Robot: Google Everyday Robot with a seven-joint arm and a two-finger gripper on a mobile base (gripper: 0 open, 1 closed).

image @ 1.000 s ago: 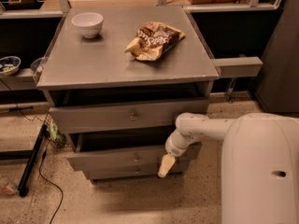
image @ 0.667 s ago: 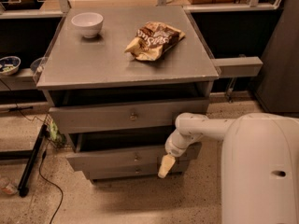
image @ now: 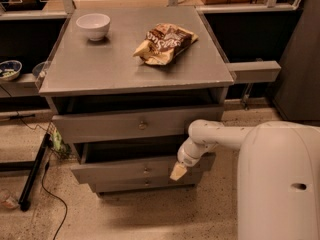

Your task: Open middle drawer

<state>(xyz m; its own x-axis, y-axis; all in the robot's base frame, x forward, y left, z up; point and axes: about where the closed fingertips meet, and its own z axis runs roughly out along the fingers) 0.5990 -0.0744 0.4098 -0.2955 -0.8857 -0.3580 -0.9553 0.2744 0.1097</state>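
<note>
The middle drawer (image: 120,170) is a long flat grey front with a small round knob (image: 146,170) at centre. It stands pulled out a little, with a dark gap above it. The taller top drawer front (image: 135,125) sits above it and the narrow lowest front (image: 140,184) below. My gripper (image: 178,172) hangs from the white arm (image: 215,136) at the right end of the middle drawer front, right of the knob and apart from it.
On the grey cabinet top (image: 100,69) stand a white bowl (image: 93,26) at the back left and a crumpled chip bag (image: 165,43). A black pole and cable (image: 32,176) lie on the floor to the left. A shelf with a patterned bowl (image: 9,69) is at far left.
</note>
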